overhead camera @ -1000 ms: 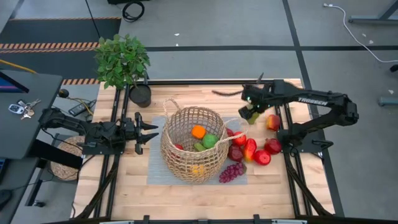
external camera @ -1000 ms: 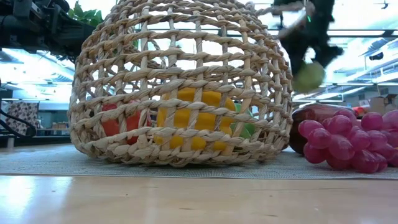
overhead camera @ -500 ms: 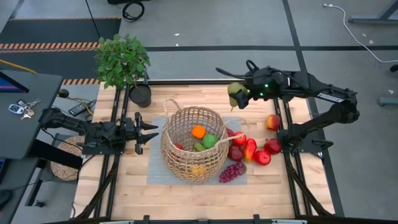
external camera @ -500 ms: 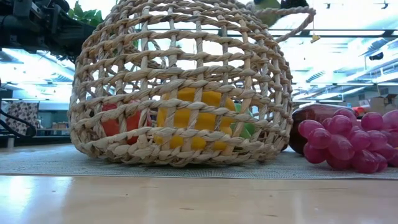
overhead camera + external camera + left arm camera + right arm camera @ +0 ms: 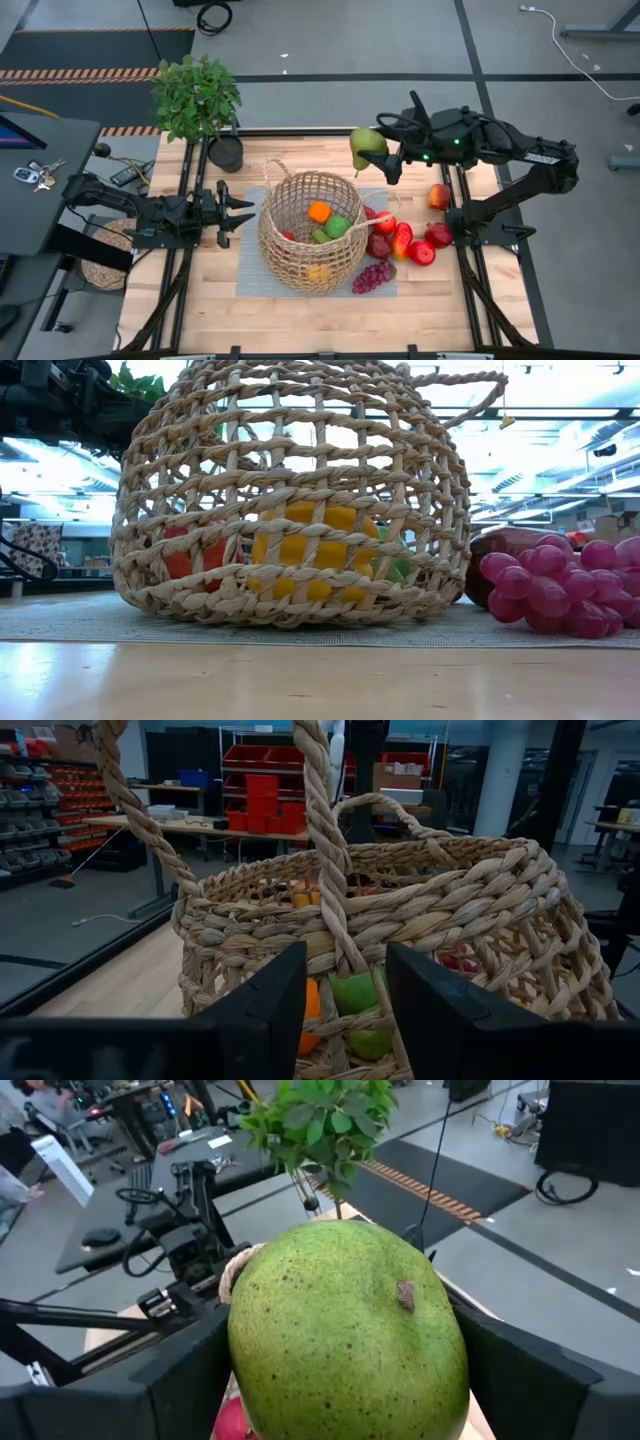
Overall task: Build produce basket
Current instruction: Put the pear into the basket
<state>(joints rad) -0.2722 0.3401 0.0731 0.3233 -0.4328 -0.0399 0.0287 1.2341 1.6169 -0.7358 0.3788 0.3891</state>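
The tan wicker basket [image 5: 312,232] stands on a grey mat [image 5: 250,272] at mid-table. It holds an orange piece [image 5: 318,211], a green piece [image 5: 337,226] and a yellow piece [image 5: 300,550]. My right gripper [image 5: 385,156] is shut on a green fruit [image 5: 367,146] high above the table, beyond the basket's far right rim. Red apples and a red pepper [image 5: 400,240] and a purple grape bunch [image 5: 372,276] lie on the table right of the basket. My left gripper [image 5: 243,212] is open just left of the basket. In its wrist view its fingers stand on either side of a handle strand [image 5: 335,910]. My right gripper pinches the round green fruit by its two opposite sides [image 5: 245,1370] between its two fingers [image 5: 180,1380]. The fingers reach roughly level toward the table's left. The fruit is lifted clear of the table and the basket.
A leafy potted plant [image 5: 197,95] in a small black pot [image 5: 226,153] stands at the far left corner. One red apple [image 5: 439,196] lies apart near the right arm's base. Bare wood lies along the table's near edge [image 5: 300,320].
My right gripper has carried the green fruit up and toward the table's left and far side, from beside the fruit pile to above the basket's far right. It has turned about on the way and has risen out of the low view.
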